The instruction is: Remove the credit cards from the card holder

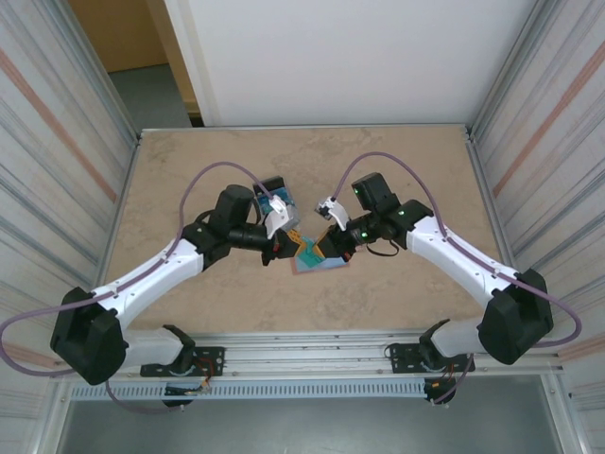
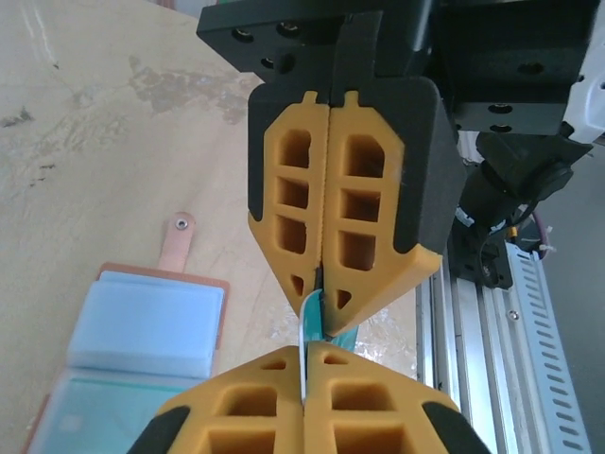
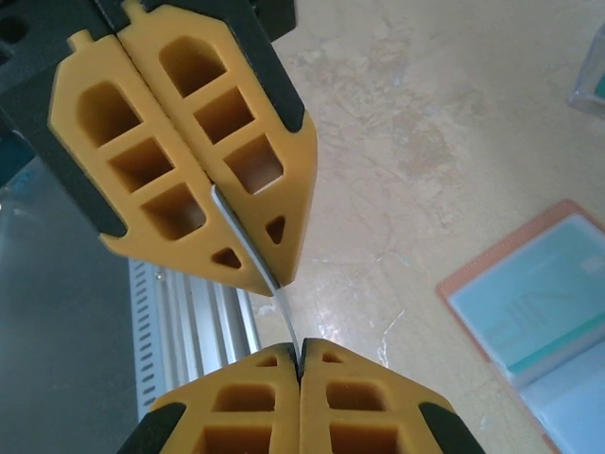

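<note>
Left gripper (image 2: 304, 364) and right gripper (image 3: 300, 364) both pinched tight on one teal credit card (image 2: 312, 322), held edge-on between them. It's thin, slick and flexes a bit, so I'd grab the flat faces near an edge. Card holder (image 2: 151, 322) lies open on the table (image 2: 95, 123) just beside them.

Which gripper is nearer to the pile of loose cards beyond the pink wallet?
Left. The left gripper hangs just on the near side of the pile; the right gripper is farther off, to its near right.
</note>
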Available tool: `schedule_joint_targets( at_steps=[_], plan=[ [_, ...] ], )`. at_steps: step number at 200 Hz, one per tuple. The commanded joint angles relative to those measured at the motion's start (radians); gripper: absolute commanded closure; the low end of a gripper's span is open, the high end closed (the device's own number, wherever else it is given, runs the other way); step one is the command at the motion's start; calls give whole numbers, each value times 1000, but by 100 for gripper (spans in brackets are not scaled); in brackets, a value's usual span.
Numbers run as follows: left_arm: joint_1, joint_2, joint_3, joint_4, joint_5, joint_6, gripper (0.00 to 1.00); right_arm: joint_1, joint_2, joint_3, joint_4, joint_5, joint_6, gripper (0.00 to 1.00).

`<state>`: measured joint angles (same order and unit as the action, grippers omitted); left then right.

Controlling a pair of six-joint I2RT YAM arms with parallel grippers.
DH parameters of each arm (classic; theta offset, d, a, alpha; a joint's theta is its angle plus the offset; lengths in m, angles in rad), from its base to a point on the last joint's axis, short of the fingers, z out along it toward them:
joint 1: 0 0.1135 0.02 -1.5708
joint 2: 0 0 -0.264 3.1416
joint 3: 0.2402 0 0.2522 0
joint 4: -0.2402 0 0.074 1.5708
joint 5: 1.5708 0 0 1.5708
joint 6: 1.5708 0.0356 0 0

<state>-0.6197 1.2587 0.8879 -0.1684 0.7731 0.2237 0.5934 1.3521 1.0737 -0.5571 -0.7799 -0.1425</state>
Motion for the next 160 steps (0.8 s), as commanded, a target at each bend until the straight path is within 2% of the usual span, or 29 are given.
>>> schedule_joint_targets(
  at_steps=[1, 23, 48, 92, 121, 160],
  plan=[
    [-3, -8, -2, 9, 10, -4, 100, -24, -31, 31, 20, -65, 4, 95],
    [-2, -54, -49, 89, -52, -57, 100, -63, -72, -21, 118, -66, 77, 74],
    [-2, -135, -118, 193, -166, -153, 100, -108, -142, -114, 261, -40, 194, 65],
    [-2, -265, -269, 452, -370, -400, 100, -116, -209, -304, 650, 52, 505, 58],
    [-2, -322, -364, 628, -453, -560, 100, -113, -191, -403, 917, 72, 666, 55],
    [-2, -328, -396, 747, -462, -703, 100, -75, -120, -384, 1023, 51, 719, 51]
  ],
)
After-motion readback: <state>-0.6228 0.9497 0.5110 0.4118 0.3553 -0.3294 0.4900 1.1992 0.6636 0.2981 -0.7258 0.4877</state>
